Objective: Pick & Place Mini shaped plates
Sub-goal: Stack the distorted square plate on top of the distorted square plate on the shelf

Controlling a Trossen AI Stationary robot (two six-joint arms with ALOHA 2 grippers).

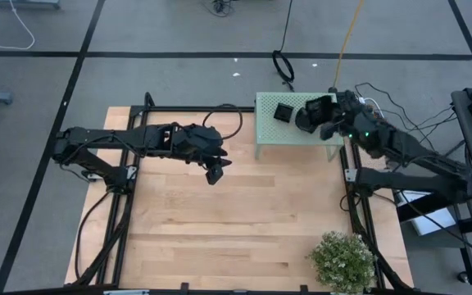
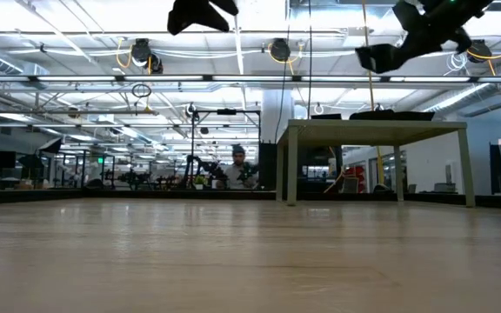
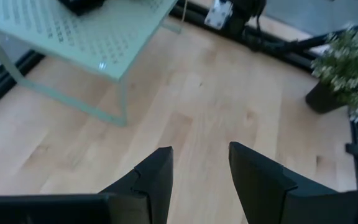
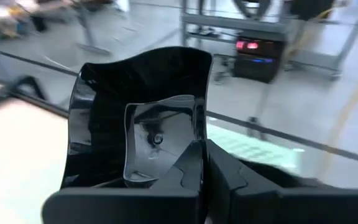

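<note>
Glossy black mini plate is pinched by its rim in the clenched right claw above the pale green stand, so it could easily slip; left claw hangs released mid-table.

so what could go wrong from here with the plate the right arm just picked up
The right gripper pinches the black plate only at its rim, fingers shut on a thin glossy edge, so the plate could pivot or slip on a fast swing.

It hangs above the pale green perforated stand, where another black plate lies; a drop may land on it.

The left gripper waits open over the wooden table, a possible crossing path if the plate is carried that way.
</note>
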